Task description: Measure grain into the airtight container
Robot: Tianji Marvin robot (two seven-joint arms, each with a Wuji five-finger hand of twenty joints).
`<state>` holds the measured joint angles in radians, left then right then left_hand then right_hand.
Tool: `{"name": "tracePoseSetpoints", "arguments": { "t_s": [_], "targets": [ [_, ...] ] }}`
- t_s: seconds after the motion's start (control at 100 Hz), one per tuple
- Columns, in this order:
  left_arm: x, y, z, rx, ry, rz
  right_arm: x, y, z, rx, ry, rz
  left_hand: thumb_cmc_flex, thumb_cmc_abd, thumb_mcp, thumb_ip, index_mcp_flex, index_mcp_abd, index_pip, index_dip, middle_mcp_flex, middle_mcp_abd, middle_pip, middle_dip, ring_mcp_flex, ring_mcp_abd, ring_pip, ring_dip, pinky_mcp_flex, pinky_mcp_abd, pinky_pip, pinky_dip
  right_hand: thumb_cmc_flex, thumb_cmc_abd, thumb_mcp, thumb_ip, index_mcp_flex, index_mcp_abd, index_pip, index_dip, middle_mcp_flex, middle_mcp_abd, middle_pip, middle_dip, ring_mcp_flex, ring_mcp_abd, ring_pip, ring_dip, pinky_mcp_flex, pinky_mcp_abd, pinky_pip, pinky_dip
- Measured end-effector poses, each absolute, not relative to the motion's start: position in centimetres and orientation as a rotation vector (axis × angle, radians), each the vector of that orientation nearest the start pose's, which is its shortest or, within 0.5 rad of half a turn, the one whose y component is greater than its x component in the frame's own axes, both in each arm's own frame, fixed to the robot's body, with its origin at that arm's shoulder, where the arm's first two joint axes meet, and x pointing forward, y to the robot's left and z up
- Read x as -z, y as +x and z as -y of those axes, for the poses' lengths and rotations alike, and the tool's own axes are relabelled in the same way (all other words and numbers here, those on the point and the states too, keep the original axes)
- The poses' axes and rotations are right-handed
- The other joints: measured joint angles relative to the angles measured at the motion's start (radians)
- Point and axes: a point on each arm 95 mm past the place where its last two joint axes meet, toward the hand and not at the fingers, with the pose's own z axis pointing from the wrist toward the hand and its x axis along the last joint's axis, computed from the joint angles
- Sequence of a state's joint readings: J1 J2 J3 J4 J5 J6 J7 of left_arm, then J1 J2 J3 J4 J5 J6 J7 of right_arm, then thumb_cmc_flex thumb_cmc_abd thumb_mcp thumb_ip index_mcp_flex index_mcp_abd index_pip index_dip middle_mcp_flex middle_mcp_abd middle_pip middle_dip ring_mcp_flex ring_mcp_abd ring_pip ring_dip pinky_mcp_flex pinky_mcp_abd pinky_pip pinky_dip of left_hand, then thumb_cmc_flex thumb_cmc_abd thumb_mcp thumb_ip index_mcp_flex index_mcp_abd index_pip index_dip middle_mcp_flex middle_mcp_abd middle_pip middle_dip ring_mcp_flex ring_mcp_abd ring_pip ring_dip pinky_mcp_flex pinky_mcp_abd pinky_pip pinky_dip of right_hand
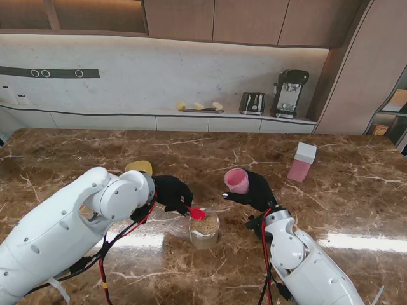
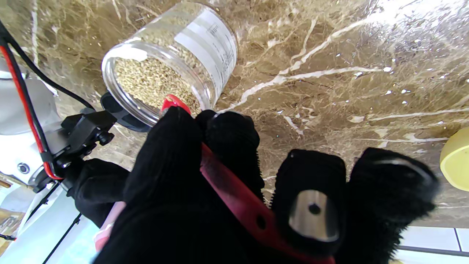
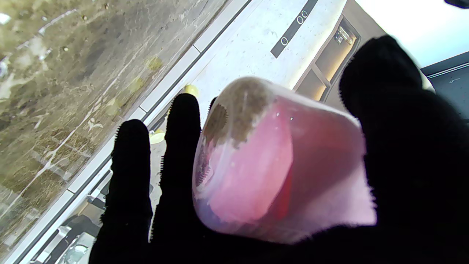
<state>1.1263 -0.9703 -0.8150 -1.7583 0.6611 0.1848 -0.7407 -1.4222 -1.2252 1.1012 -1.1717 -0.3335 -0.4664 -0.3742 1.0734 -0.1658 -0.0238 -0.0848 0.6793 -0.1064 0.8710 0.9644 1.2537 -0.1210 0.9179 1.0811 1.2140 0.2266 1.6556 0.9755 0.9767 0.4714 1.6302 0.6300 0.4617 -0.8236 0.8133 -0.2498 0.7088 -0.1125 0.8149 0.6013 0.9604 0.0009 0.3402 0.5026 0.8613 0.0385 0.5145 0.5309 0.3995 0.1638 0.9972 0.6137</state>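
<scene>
While the left hand pinches the red scoop over the grain jar, the right hand, wrapped around the pink cup, should hold it level.

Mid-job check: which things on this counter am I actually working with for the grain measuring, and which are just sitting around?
In use:
- clear grain jar
- red scoop in the left hand, tip at the jar mouth
- pink cup in the right hand

Lying about:
- yellow lid-like disc
- pink box with white lid, far right
</scene>
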Motion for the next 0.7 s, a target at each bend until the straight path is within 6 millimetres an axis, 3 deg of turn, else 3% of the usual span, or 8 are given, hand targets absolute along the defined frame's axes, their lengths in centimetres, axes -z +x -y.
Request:
{"name": "tracePoseSetpoints", "arguments": {
  "t_s": [0.7],
  "targets": [
    [25.8,41.7,11.3,1.164,-1.147,-2.283,38.2,41.9,-1.2,2.623,-1.925,0.973,0.0,0.0,0.0,0.0,0.0,0.001,0.0,-0.002,0.0,0.0,0.0,-0.001,0.0,0.0,0.0,0.0,0.01,-0.002,0.0,-0.011,0.0,0.0,0.0,0.0,0.0,0.0,0.0,0.0,0.0,0.0,0.0,0.0,0.0,0.0,0.0,0.0,0.0,0.0,0.0,0.0]
  ]
}}
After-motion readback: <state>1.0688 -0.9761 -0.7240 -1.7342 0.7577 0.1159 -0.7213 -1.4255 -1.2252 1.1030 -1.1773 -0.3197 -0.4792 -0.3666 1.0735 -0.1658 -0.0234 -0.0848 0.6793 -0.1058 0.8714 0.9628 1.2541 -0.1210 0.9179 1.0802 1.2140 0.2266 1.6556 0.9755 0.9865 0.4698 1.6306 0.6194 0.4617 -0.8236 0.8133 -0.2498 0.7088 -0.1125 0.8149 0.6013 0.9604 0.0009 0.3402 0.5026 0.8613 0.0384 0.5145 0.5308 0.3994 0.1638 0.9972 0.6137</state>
